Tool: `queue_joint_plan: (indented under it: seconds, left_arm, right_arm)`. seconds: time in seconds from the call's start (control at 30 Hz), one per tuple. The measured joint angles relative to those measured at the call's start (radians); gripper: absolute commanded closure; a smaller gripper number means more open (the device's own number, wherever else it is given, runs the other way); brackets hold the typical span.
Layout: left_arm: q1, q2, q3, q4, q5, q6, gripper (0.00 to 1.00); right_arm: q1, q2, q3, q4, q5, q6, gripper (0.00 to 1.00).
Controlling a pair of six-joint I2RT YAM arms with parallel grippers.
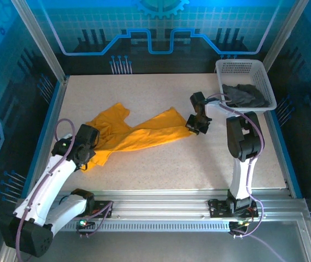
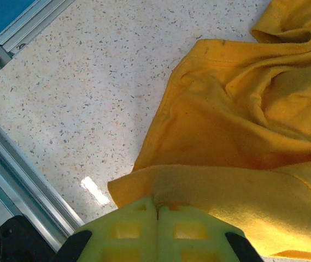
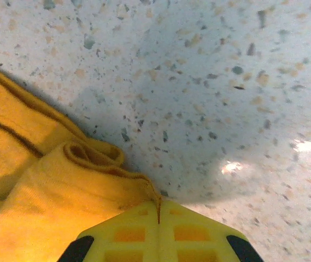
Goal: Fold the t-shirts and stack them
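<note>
I see crumpled bright orange-yellow cloth t-shirt point(image 1: 139, 136), long axis left-right between hands. Left hand point(image 2: 156, 210) clenched on its left hem, right hand point(image 3: 159, 204) clenched on right corner.

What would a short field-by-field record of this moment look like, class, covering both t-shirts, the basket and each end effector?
orange t-shirt: lying crumpled and unfolded on the table
grey t-shirt: bunched inside the white basket at the table's far right corner
left end effector: shut, pinching the orange t-shirt's near-left edge
right end effector: shut, pinching the orange t-shirt's right corner
folding: not yet done
stack: not yet begun
</note>
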Motion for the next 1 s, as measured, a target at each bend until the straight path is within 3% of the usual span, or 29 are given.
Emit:
queue_joint_plan:
  seconds: [0.17, 0.37, 0.5, 0.6, 0.83, 1.0]
  left_arm:
    - [0.0, 0.012, 0.0, 0.013, 0.011, 0.0, 1.0]
    - [0.0, 0.025, 0.003, 0.029, 0.034, 0.003, 1.0]
    - [0.0, 0.042, 0.073, 0.055, 0.074, 0.031, 1.0]
    - [0.0, 0.089, 0.202, 0.109, 0.113, 0.068, 1.0]
    - [0.0, 0.286, 0.661, 0.232, 0.163, 0.163, 1.0]
    - [0.0, 0.303, 0.851, 0.268, 0.162, 0.219, 1.0]
  right_arm:
    - [0.006, -0.166, -0.021, -0.061, 0.048, 0.015, 1.0]
    - [0.007, -0.416, -0.183, -0.098, 0.056, 0.031, 1.0]
    - [0.006, -0.488, -0.202, -0.081, 0.042, 0.011, 1.0]
    - [0.004, -0.483, -0.099, -0.065, 0.026, -0.026, 1.0]
    - [-0.028, -0.413, 0.38, 0.033, 0.023, -0.093, 1.0]
    - [-0.072, -0.433, 0.569, 0.078, 0.031, -0.121, 1.0]
